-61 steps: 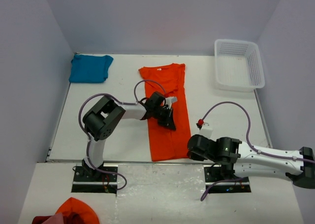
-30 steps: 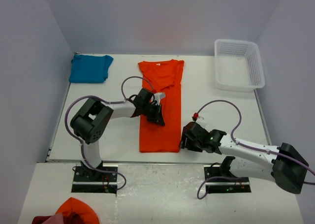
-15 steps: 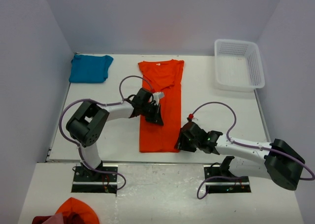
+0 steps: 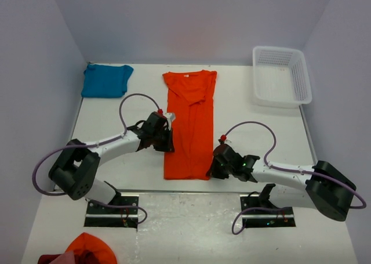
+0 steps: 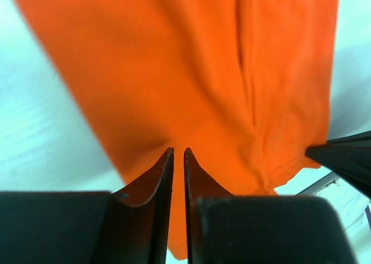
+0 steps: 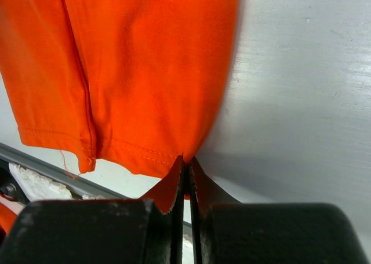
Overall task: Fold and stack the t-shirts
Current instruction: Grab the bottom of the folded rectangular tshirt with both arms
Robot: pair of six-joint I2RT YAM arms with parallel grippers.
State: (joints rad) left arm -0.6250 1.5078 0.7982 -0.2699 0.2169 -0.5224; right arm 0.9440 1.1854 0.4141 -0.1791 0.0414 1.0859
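Observation:
The orange t-shirt (image 4: 191,119) lies on the table as a long narrow strip, its white neck label (image 4: 186,75) at the far end. My left gripper (image 4: 169,143) is at the strip's left edge, about two thirds of the way down, and is slightly open above the fabric (image 5: 191,72), which shows between its fingertips (image 5: 178,154). My right gripper (image 4: 211,171) is at the near right corner and is shut on the hem (image 6: 145,72) at its fingertips (image 6: 186,162). The teal-blue t-shirt (image 4: 106,80) lies folded at the far left corner.
A white plastic basket (image 4: 277,101) stands at the far right of the table. An orange cloth bundle (image 4: 87,246) lies off the table at the bottom left. Grey walls close in the table on three sides.
The shirt slid left and straightened two seconds ago and has lain still since. My left gripper has moved left to the strip's left edge. My right gripper has come in to the near right corner.

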